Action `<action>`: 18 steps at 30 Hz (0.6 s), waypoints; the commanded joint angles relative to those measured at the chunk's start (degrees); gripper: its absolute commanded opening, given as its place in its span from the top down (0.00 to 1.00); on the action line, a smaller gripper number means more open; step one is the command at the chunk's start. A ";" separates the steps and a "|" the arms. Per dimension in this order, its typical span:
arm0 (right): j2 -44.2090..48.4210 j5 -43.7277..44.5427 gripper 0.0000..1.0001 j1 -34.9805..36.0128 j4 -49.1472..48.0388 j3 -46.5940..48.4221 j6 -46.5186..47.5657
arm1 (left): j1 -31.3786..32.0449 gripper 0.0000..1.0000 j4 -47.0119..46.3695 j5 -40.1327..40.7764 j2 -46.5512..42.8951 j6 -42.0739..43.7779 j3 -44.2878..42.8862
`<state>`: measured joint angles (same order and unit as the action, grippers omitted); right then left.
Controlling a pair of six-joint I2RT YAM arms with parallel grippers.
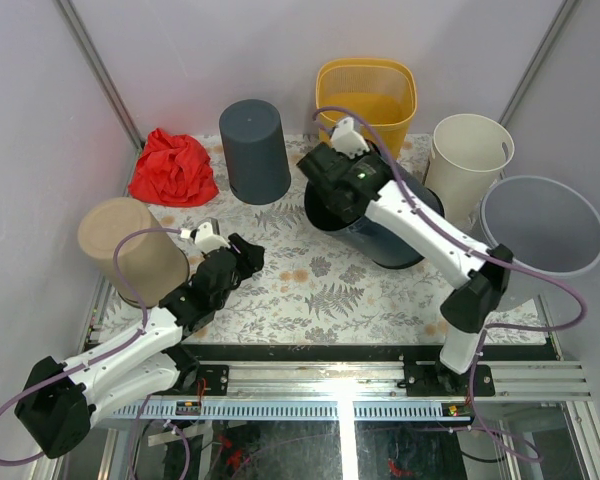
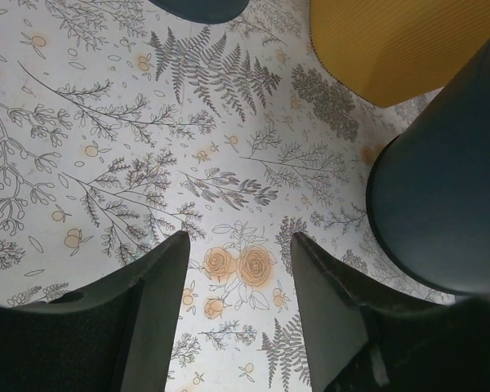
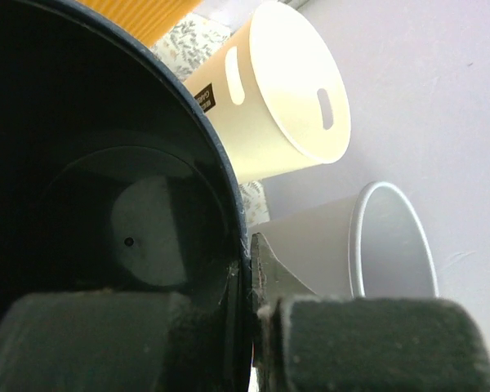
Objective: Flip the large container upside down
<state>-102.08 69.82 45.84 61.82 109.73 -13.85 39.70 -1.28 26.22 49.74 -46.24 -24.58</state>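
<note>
The dark bin (image 1: 385,245) is seen tipped over near the middle of the table (image 2: 106,122), its rim pinched by the right gripper (image 3: 250,273) (one finger inside, one outside). The left gripper (image 2: 238,249) is held spread and empty just beside it. The turn is judged partly done: the bin is not yet set mouth-down and released.

Left gripper (image 2: 238,245), jaws apart, over floral tablecloth (image 2: 106,139)

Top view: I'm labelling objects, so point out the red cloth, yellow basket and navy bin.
Red cloth (image 1: 173,168): top view, centre folds.
Yellow basket (image 1: 376,82): top view, inner wall.
Navy bin (image 1: 375,246): top view, outer wall.
</note>
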 commanded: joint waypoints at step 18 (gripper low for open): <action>-23.02 9.42 1.00 13.46 21.67 16.92 -13.66 | -0.24 0.47 -0.88 3.71 -2.45 -0.23 1.46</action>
<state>-121.69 84.16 58.50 78.78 125.91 -20.67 39.70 -1.10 27.53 47.92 -46.26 -23.75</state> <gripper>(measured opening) 0.049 0.527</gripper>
